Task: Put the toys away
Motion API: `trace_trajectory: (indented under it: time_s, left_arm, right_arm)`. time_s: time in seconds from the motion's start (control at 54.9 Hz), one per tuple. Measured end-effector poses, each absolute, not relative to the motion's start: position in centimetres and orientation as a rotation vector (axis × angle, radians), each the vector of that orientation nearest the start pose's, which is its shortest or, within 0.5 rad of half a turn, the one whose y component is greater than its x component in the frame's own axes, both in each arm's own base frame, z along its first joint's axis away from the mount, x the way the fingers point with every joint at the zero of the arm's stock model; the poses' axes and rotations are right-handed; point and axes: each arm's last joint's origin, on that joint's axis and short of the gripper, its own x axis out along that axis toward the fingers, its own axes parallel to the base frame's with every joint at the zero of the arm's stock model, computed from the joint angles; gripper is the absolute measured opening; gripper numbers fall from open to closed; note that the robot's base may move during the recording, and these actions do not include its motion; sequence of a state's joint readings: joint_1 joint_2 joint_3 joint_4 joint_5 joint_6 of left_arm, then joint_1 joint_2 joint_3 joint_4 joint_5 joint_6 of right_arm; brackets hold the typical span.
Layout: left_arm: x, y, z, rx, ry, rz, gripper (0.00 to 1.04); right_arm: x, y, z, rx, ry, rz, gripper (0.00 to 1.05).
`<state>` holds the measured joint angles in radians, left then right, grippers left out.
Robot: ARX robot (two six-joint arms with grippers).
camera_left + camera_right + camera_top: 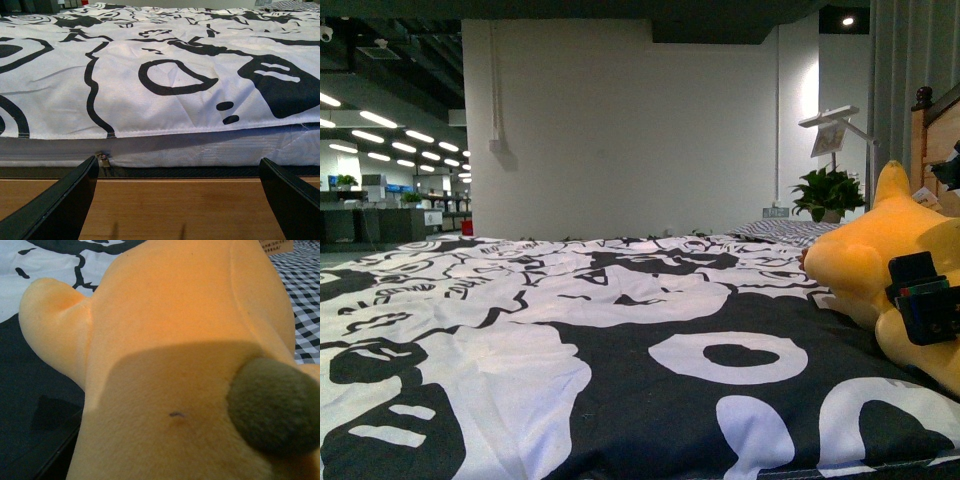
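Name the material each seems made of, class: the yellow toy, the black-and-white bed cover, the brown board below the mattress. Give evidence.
Plush toy: soft pile fabric, matte; fuzzy nap and a seam show up close.
Bed cover: thin woven cloth, printed; weave, wrinkles and a stitched hem show.
Board: probably wood or wood-look laminate, smooth, faintly reflective.

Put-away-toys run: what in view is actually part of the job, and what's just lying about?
Job:
- yellow plush toy, on the bed at the right

Lying about:
- black-and-white duvet
- potted plant
- lamp
- wooden headboard
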<state>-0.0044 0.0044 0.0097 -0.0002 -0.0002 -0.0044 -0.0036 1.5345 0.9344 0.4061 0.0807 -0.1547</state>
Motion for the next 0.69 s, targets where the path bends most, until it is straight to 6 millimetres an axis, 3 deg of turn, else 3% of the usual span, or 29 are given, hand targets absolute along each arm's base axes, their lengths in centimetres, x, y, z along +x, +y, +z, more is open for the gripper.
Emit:
trace_trajectory:
  time_s: [0.182, 0.419, 0.564, 0.692]
  left_arm:
    - [9.7, 0.0, 16.6, -0.004, -0.005, -0.004, 0.99]
    - [9.7, 0.0, 16.6, -0.004, -0.005, -0.004, 0.99]
    - [9.7, 0.0, 16.6, -0.004, -0.005, -0.004, 0.99]
    - [9.7, 0.0, 16.6, -0.004, -0.005, -0.004, 0.99]
  right_arm:
    - [33.6, 0.2, 26.3, -0.168, 0.172, -0.098, 0.61]
    - [32.7, 0.5, 27.7, -0.14, 0.12, -0.093, 0.37]
    - [30.1, 0.7, 30.3, -0.046, 0.045, -0.025, 0.2]
    - [26.4, 0.9, 32.3, 0.04, -0.027, 0.068, 0.2]
